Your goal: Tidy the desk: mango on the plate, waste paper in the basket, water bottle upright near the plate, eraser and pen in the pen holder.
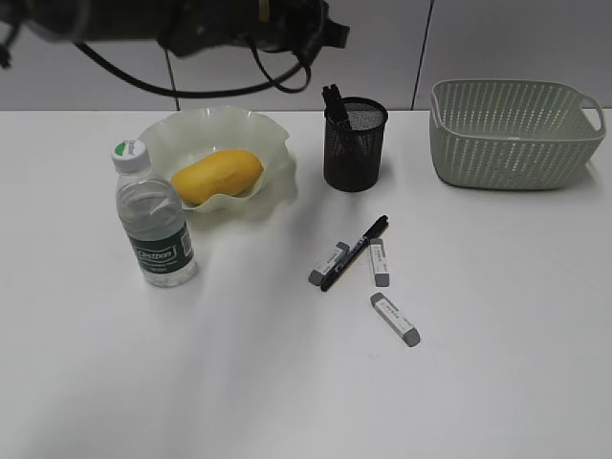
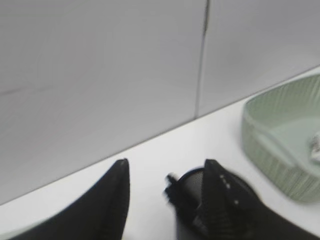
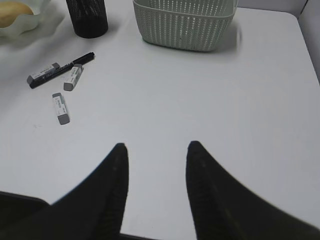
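Note:
The mango [image 1: 217, 177] lies on the wavy green plate [image 1: 222, 119], with the water bottle [image 1: 153, 218] upright just left of it. The black pen holder [image 1: 355, 145] has a dark pen top [image 1: 333, 96] sticking out. On the desk [image 1: 239, 363] lie a black pen [image 1: 354, 251] and three erasers [image 1: 329, 263], [image 1: 380, 262], [image 1: 396, 319]. My left gripper [image 2: 167, 167] hangs open and empty above the pen holder [image 2: 200, 205]. A white scrap, probably the waste paper [image 2: 315, 145], shows inside the basket [image 2: 277, 140]. My right gripper [image 3: 157, 146] is open over bare desk.
The left arm [image 1: 191, 24] reaches across the top of the exterior view, above the plate. The basket [image 1: 516, 134] stands at the back right. In the right wrist view the pen [image 3: 62, 69] and the nearest eraser [image 3: 60, 107] lie far left of the gripper.

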